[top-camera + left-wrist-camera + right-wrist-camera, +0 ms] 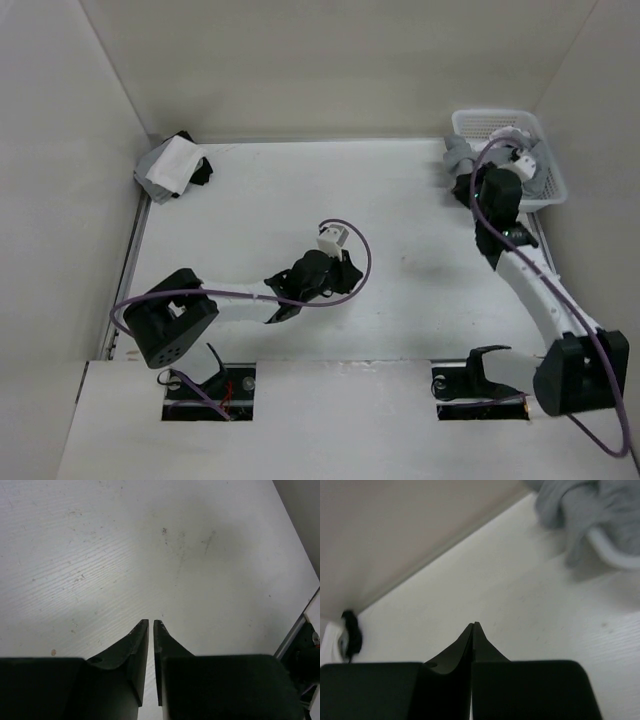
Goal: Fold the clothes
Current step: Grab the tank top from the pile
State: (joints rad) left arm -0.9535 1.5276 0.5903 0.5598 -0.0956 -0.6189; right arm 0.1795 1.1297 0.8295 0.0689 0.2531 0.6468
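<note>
1. Progress, as I judge it, is partway. A pile of clothes (172, 168) in grey, white and black sits at the far left corner of the table (400, 200) and looks like finished, folded work.
2. Work left: a white basket (500, 122) at the far right corner holds more garments, and a grey garment (458, 160) hangs over its left rim toward the table. Nothing is spread out on the middle of the table, so no fold is in hand, and the next piece is not yet out of the basket.
3. Left gripper (151, 622) hovers over bare table near the middle. Its fingers are drawn almost together, with only a thin slit between them and nothing in it.
4. Right gripper (474, 625) is just beside the basket's left side. Its fingers are pressed tight together and hold nothing. In its wrist view the grey garment lies ahead and to the right, apart from the tips.
5. Hidden or unclear:
   - The right arm covers part of the basket, so its garments cannot be counted.
   - The pile is too small to judge how neat its folds are.
   - The grey garment is bunched, blurred and cut off by the wrist view's top edge, so its kind cannot be told.
   - A dark shape (350, 630) by the wall at the left edge of that view is too blurred to name.
</note>
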